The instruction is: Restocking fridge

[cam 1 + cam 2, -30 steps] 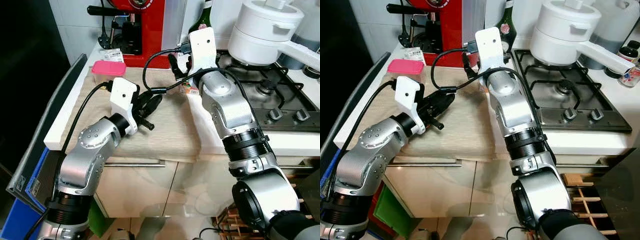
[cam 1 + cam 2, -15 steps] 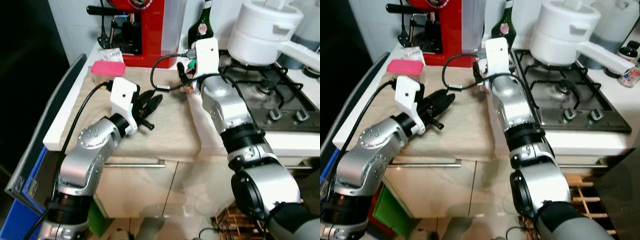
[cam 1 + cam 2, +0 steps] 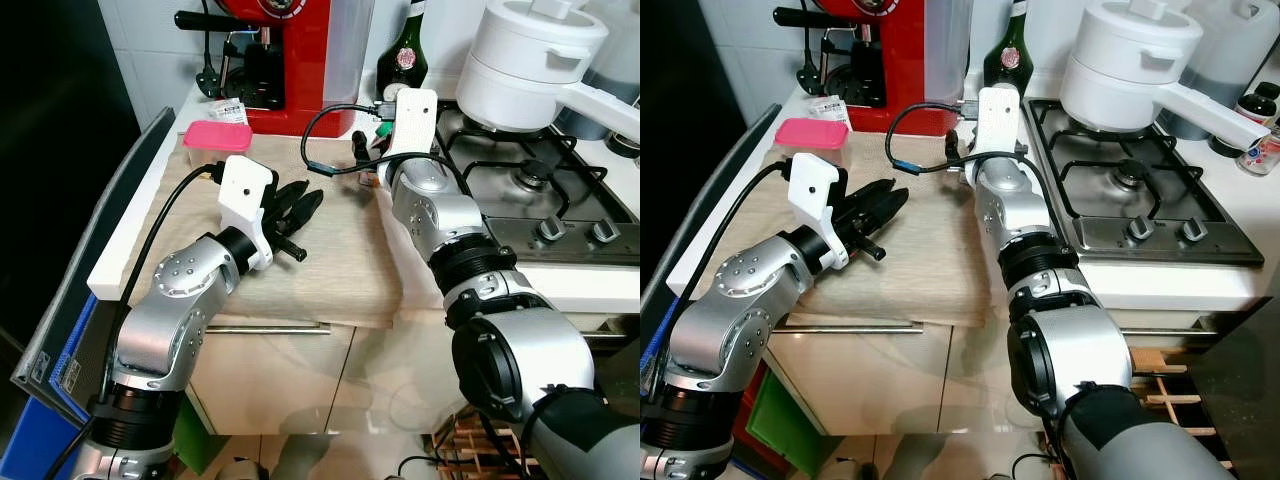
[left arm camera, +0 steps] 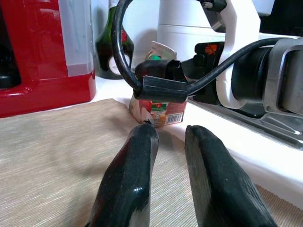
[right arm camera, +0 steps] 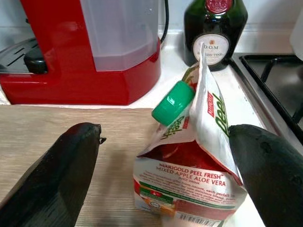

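Between the right gripper's (image 5: pixel 161 165) spread fingers stands the juice carton (image 5: pixel 191 165) — untouched. Left gripper (image 4: pixel 165 175) hovers level, fingers slightly parted — empty.

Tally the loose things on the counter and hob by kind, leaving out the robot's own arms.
Juice cartons: 1, the carton between the open fingers of the right gripper
Bottles: 4, the dark green bottle, the large clear jug behind the pot and the two small bottles right of the hob
Coffee machines: 1, the red machine
Pots: 1, the white pot
Lidded boxes: 1, the pink-lidded box
Total: 8
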### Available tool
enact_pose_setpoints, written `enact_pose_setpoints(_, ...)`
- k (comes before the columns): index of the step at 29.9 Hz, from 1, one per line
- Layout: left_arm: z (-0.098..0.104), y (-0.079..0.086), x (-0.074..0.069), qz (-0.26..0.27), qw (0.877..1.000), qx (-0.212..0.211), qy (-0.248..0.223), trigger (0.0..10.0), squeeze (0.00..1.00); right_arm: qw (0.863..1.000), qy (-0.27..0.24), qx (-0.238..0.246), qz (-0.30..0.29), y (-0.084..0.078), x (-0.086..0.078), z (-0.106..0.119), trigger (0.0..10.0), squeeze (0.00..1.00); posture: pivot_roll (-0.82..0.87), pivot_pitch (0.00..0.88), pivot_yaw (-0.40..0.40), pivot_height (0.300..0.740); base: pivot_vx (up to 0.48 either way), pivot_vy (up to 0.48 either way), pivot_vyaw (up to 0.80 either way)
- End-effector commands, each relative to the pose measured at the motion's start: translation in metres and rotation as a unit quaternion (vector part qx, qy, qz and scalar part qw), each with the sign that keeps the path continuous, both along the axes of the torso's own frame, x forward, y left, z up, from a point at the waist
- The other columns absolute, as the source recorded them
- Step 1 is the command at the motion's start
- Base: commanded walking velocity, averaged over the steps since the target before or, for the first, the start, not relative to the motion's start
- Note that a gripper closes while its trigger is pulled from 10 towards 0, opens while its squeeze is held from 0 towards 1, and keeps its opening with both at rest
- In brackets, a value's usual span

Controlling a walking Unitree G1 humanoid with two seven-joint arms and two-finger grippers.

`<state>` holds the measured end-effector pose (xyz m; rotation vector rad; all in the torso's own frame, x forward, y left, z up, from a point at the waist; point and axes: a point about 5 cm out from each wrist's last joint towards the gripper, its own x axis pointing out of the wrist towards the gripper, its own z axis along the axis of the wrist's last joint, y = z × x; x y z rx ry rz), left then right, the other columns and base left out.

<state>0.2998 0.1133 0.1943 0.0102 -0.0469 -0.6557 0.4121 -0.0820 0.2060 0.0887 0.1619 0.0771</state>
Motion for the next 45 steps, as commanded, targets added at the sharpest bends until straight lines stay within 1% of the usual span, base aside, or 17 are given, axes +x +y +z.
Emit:
enact_pose_setpoints(1, 0.005, -0.003, -0.001, -0.01, 1.0, 0.006, -0.007, 10.0, 0.0, 1.0, -0.008, 0.007, -0.013, -0.005, 0.003, 0.007, 10.0, 0.0, 0.11, 0.0, -0.041, 0.74, 0.0, 0.0, 0.0)
enact_pose_setpoints(3, 0.005, -0.004, -0.001, -0.011, 1.0, 0.006, -0.007, 10.0, 0.0, 1.0, -0.014, -0.004, -0.025, -0.011, 0.005, 0.009, 10.0, 0.0, 0.11, 0.0, -0.04, 0.74, 0.0, 0.0, 0.0)
enact_pose_setpoints(8, 0.005, -0.004, -0.001, -0.011, 1.0, 0.006, -0.007, 10.0, 0.0, 0.999, -0.009, -0.002, -0.031, -0.014, 0.005, 0.006, 9.9, 0.0, 0.11, 0.0, -0.04, 0.74, 0.0, 0.0, 0.0)
enact_pose_setpoints(9, 0.005, -0.003, -0.002, -0.011, 1.0, 0.007, -0.006, 10.0, 0.0, 0.999, -0.006, 0.0, -0.033, -0.015, 0.006, 0.004, 3.3, 0.0, 0.12, 0.0, -0.042, 0.74, 0.0, 0.0, 0.0)
enact_pose_setpoints(10, 0.004, -0.003, -0.002, -0.01, 1.0, 0.007, -0.006, 10.0, 0.0, 0.999, -0.005, 0.0, -0.037, -0.016, 0.006, 0.004, 0.0, 0.0, 0.12, 0.0, -0.042, 0.74, 0.0, 0.0, 0.0)
enact_pose_setpoints(14, 0.004, -0.002, -0.002, -0.009, 1.0, 0.008, -0.005, 10.0, 0.0, 0.999, -0.007, 0.0, -0.047, -0.019, 0.006, 0.003, 0.0, 0.0, 0.11, 0.0, -0.042, 0.74, 0.0, 0.0, 0.0)
enact_pose_setpoints(17, 0.004, -0.002, -0.002, -0.01, 1.0, 0.008, -0.005, 10.0, 0.0, 0.998, -0.018, 0.0, -0.063, -0.025, 0.006, 0.002, 0.0, 0.0, 0.11, 0.0, -0.041, 0.74, 0.0, 0.0, 0.0)
enact_pose_setpoints(23, 0.004, -0.003, -0.002, -0.012, 1.0, 0.008, -0.005, 10.0, 0.0, 0.997, -0.024, -0.006, -0.069, -0.031, 0.005, -0.001, 0.0, 0.0, 0.11, 0.0, -0.04, 0.74, 0.0, 0.0, 0.0)
enact_pose_setpoints(29, 0.003, -0.004, -0.001, -0.016, 1.0, 0.01, -0.003, 10.0, 0.0, 0.997, -0.027, -0.011, -0.066, -0.031, 0.004, -0.006, 0.0, 0.0, 0.1, 0.0, -0.035, 0.74, 0.0, 0.0, 0.0)
enact_pose_setpoints(32, 0.002, -0.006, -0.001, -0.02, 1.0, 0.011, -0.003, 10.0, 0.0, 0.998, -0.021, -0.012, -0.06, -0.032, 0.003, -0.011, 0.0, 0.0, 0.09, 0.0, -0.033, 0.74, 0.0, 0.0, 0.0)
enact_pose_setpoints(38, 0.002, -0.008, 0.0, -0.025, 1.0, 0.014, -0.005, 10.0, 0.0, 0.999, -0.009, -0.019, -0.035, -0.026, 0.0, -0.021, 0.0, 0.0, 0.09, 0.0, -0.036, 0.74, 0.0, 0.0, 0.0)
enact_pose_setpoints(42, 0.002, -0.009, 0.0, -0.027, 1.0, 0.014, -0.006, 10.0, 0.0, 0.999, -0.012, -0.018, -0.035, -0.027, 0.0, -0.021, 0.0, 0.0, 0.1, 0.0, -0.037, 0.74, 0.0, 0.0, 0.0)
enact_pose_setpoints(45, 0.002, -0.009, 0.0, -0.027, 1.0, 0.015, -0.006, 10.0, 0.0, 0.999, -0.027, -0.018, -0.035, -0.031, 0.0, -0.018, 0.0, 0.0, 0.1, 0.0, -0.037, 0.74, 0.0, 0.0, 0.0)
